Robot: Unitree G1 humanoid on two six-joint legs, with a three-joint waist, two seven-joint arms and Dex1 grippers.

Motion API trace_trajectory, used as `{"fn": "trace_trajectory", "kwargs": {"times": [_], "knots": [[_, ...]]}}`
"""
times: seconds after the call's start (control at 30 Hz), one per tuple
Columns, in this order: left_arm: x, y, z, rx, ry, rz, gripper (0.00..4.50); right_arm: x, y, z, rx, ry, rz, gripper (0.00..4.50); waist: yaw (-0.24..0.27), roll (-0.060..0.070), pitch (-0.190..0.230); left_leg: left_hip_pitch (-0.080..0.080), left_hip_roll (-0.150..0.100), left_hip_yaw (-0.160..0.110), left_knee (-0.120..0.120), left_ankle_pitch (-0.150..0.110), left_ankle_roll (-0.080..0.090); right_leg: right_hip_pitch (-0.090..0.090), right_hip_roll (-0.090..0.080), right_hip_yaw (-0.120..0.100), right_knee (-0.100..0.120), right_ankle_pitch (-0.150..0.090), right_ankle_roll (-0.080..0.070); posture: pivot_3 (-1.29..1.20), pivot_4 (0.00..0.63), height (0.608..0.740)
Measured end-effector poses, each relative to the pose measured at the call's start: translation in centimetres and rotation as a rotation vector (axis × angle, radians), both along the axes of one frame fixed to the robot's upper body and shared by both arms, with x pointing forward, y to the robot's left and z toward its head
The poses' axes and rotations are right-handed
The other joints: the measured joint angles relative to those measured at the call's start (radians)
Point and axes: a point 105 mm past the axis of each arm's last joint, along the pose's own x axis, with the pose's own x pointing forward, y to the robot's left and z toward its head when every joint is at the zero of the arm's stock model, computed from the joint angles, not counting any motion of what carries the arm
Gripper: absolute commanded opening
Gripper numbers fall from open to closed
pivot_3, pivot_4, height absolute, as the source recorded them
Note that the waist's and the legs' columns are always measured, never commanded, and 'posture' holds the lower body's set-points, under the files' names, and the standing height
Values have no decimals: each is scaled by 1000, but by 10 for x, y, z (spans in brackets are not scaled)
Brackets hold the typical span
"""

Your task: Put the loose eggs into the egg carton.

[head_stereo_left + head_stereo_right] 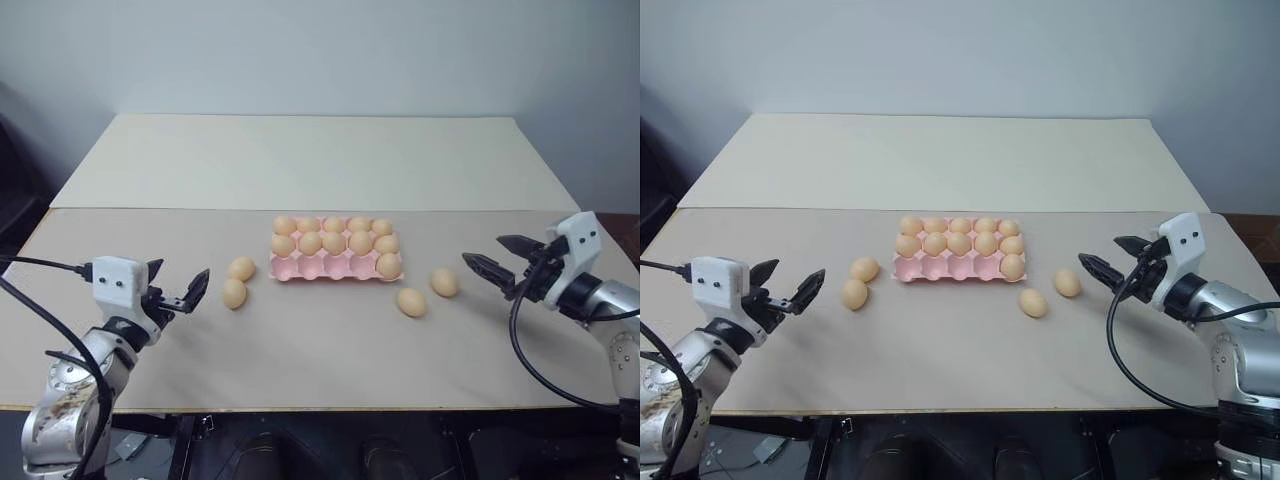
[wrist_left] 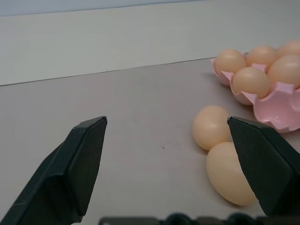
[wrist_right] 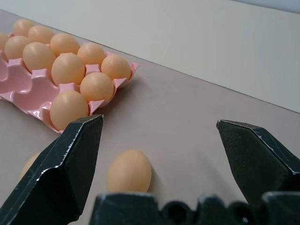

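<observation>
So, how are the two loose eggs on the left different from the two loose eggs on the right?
The left pair lies close together, nearly touching, off the carton's left end; the right pair lies apart, off its near right corner. The left pair sits in front of the open left claw; the right pair sits in front of the open right claw. All four are tan-orange, lie on the table, and are not yet in cups.

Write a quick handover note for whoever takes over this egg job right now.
Left tool: open, empty, near two loose eggs left of the egg carton.
Right tool: open, empty, near two loose eggs right of the carton.
Done: back two rows full, plus one egg in the front row's right-end cup.
Left: four loose eggs on the table for the four empty front cups.
</observation>
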Motion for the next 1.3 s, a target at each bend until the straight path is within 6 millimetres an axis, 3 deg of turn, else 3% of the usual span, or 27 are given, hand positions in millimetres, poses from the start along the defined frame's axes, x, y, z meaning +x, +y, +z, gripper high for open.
{"fn": "trace_trajectory", "kwargs": {"times": [0.43, 0.57, 0.67, 0.87, 1.1, 1.3], "knots": [[-23, -9, 9, 3, 73, -214, 4484, -5, 1, 0, -37, 76, 82, 4500, -2, 0, 0, 0, 0, 0, 0, 0, 0, 0, 0, 0, 0, 0, 0, 0, 150, 740], [-30, -9, 28, 34, 92, -325, 4484, -7, 0, -2, -40, 106, 88, 4500, -2, 0, 0, 0, 0, 0, 0, 0, 0, -1, 1, 0, 0, 0, 0, 0, 150, 740], [-31, -20, 39, 41, 94, -423, 4484, -2, 0, 0, -38, 117, 53, 4500, -2, 0, 0, 0, 0, 0, 0, 0, 0, -1, 0, 0, 0, 0, 0, 0, 150, 740], [-34, -55, 23, 6, 147, -556, 4484, 6, 23, 3, 1, 121, 14, 4500, -4, 0, 0, -2, 1, 0, -1, 0, 0, -2, 2, 1, 0, 0, 0, 0, 150, 740], [-37, -55, 7, -2, 190, -532, 4484, -7, 45, -7, -15, 179, 48, 4500, -3, 0, 0, -1, 1, 0, 0, 0, 0, -2, 2, 1, 0, 0, 0, 0, 150, 740], [-34, -56, 11, 1, 170, -529, 4484, 8, 46, -31, -67, 218, -77, 4500, -3, 0, 0, -2, 1, 0, 0, 0, 0, -3, 2, 1, 0, 0, 0, 0, 150, 740]]}}
